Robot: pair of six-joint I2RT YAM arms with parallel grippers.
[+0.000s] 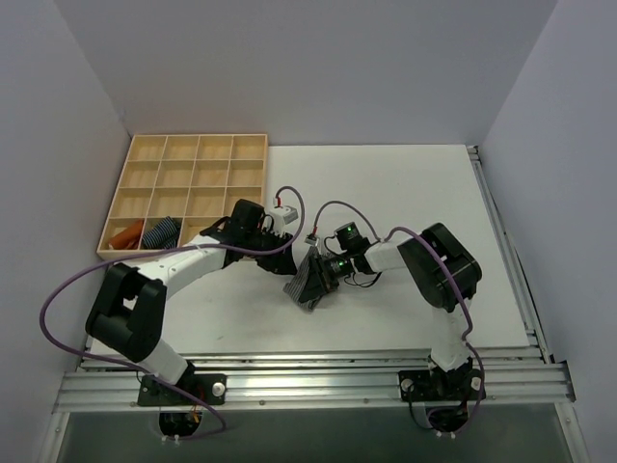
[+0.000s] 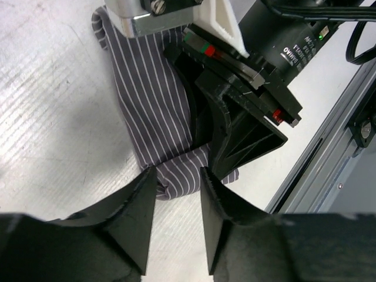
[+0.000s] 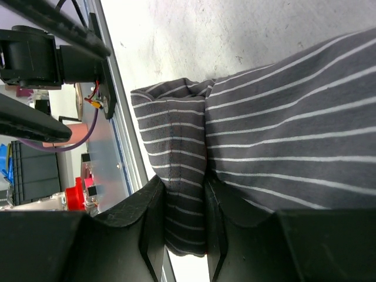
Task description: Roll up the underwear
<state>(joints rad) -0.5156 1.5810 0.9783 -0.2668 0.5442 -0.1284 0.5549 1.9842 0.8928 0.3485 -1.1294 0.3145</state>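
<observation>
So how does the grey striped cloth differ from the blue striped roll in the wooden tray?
The grey striped cloth lies on the white table, the blue striped roll in a wooden tray compartment. The cloth is loosely folded, the roll compact. Both are striped fabric.

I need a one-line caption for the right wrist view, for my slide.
Right gripper straddles a folded edge of the grey, white-striped underwear lying on the white table.

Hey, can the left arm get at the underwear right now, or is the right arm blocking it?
Probably yes. The left end effector sits with its fingertips straddling the near end of the underwear. The right end effector holds a fold farther along, leaving that end free.
</observation>
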